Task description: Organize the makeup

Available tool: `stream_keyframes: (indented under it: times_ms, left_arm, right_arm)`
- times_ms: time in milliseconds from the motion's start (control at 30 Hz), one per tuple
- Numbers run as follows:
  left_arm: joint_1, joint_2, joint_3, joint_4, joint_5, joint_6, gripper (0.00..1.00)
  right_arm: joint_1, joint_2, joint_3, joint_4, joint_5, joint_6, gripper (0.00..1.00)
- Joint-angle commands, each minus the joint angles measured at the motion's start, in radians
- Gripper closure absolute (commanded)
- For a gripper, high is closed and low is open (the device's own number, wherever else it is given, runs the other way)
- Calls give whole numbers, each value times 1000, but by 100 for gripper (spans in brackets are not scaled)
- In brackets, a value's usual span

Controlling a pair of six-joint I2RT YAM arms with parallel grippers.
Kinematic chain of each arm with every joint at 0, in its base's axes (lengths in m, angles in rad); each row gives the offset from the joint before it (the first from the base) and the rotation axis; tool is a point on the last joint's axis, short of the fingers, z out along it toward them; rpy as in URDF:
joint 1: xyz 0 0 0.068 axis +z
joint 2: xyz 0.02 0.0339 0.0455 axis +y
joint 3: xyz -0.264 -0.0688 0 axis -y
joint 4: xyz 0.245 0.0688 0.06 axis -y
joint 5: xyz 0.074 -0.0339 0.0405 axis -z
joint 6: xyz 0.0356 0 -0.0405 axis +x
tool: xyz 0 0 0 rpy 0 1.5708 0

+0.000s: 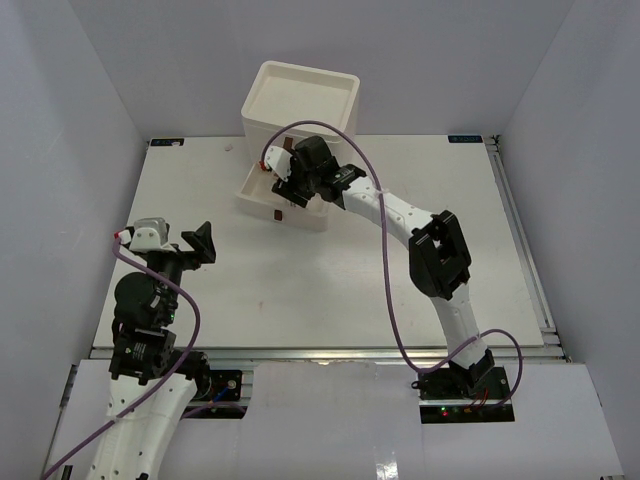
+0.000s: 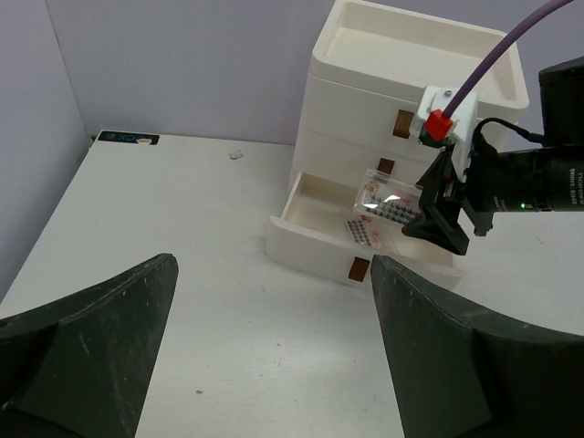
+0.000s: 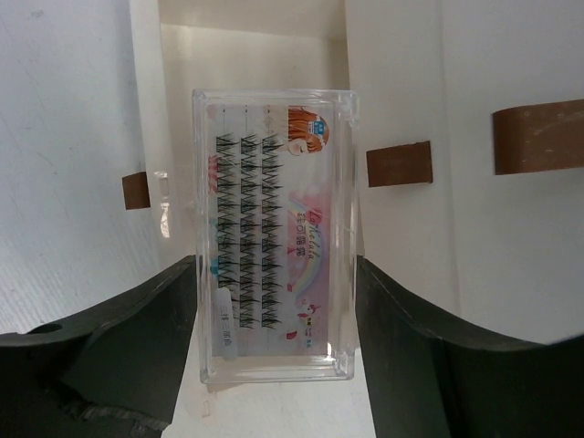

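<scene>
Seen from the top camera, the right arm reaches far over the surface (image 1: 300, 290) to the cream drawer chest (image 1: 300, 95), and the right fingers (image 1: 285, 190) hang over its pulled-out bottom drawer (image 1: 258, 205). The left fingers (image 1: 205, 240) are spread wide near their own base, well apart from the chest, probably to leave the way free. In the left wrist view, the lash case (image 2: 388, 203), a clear flat box, is held in the air just above the open drawer, a little tilted and not resting on the drawer floor. In the right wrist view, the right fingers pinch this case by its two long sides, so its printed face shows and its length runs along the drawer. I judge the next step is to lower it inside and let it go.
</scene>
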Motion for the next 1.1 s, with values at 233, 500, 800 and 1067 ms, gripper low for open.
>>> stream_keyframes:
  times_ms: [233, 500, 800, 1067]
  left_arm:
    - [-3, 10, -6, 12, 22, -1, 2]
    - [-5, 12, -15, 23, 44, -1, 2]
    - [-6, 13, -17, 22, 51, 0, 2]
    - [-6, 16, -19, 24, 55, 1, 2]
  right_arm:
    - [-15, -46, 15, 37, -41, 40, 10]
    - [-31, -109, 35, -318, -718, -246, 16]
    - [-2, -45, -7, -287, -666, -157, 73]
    - [25, 42, 6, -147, -335, 23, 78]
